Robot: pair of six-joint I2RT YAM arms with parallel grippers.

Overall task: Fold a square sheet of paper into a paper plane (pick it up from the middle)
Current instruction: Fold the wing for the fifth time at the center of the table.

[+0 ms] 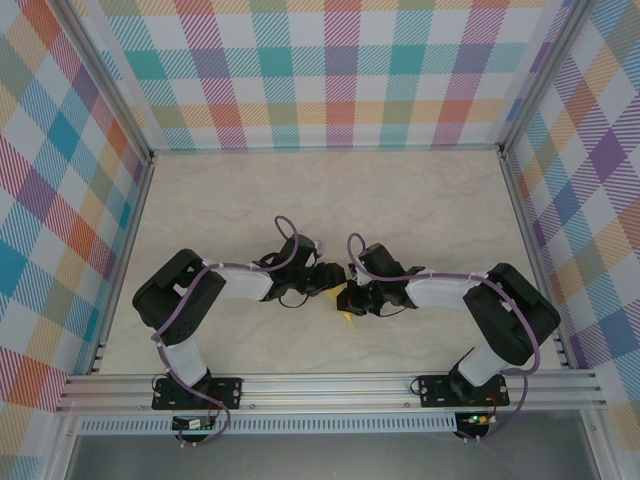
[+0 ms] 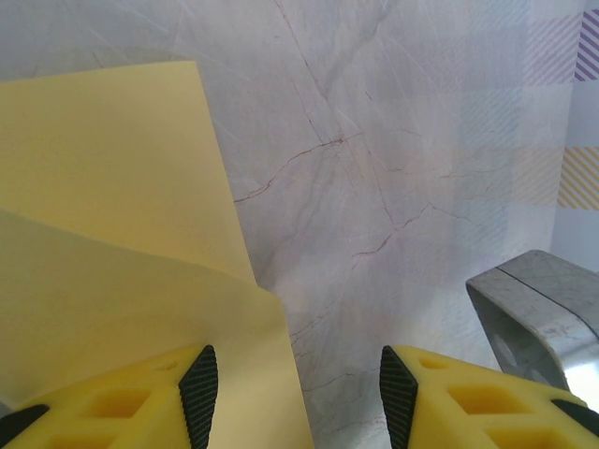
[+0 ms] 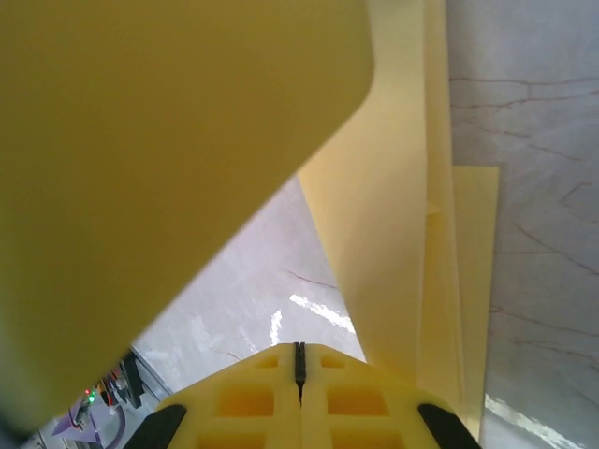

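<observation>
Left gripper (image 2: 298, 393): jaws apart, over edge of square sheet of paper (image 2: 112, 206) on table (image 2: 402, 140). Right gripper (image 3: 299, 365): jaws together, sheet's flaps raised beside it, possibly pinched.

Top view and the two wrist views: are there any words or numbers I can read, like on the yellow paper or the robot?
No text can be read anywhere.
paper: plain yellow, nothing printed on it.
walls: coloured checks, no writing.
table: marble veins, no signs.
left arm and right arm: any label is too small to tell.
</observation>
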